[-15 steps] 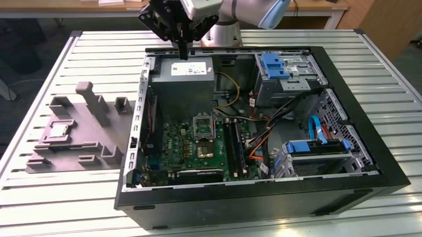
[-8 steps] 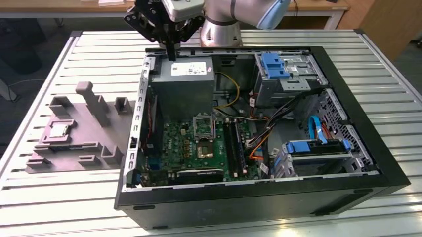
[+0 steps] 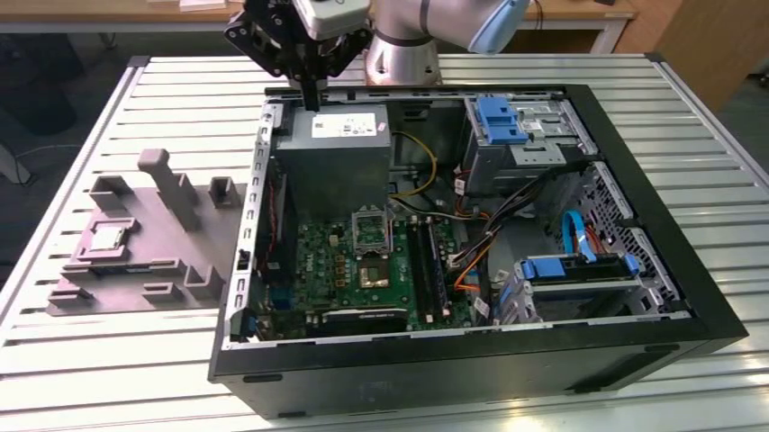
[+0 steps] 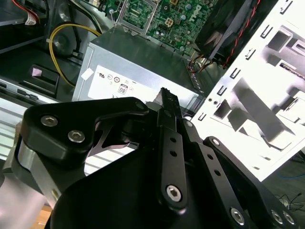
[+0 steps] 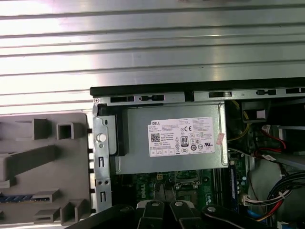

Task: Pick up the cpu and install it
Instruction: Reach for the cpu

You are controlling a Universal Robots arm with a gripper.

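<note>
**CPU LOCATION AND PINCER CLEARANCE**

The cpu (image 3: 106,238) is a small flat square with a pale silvery top. It lies flat in a recess of the grey fixture tray (image 3: 132,272) on the slatted worktop (image 3: 72,360), to the exterior view's left of the open computer case (image 3: 481,360).

The pincer (image 3: 312,102) hangs closed and empty above the grey power supply (image 3: 337,166) at the case's far left corner, well apart from the cpu.

Bare worktop slats border the tray's near and left edges. An upright post (image 3: 168,184) stands on the tray beyond the cpu.
</note>
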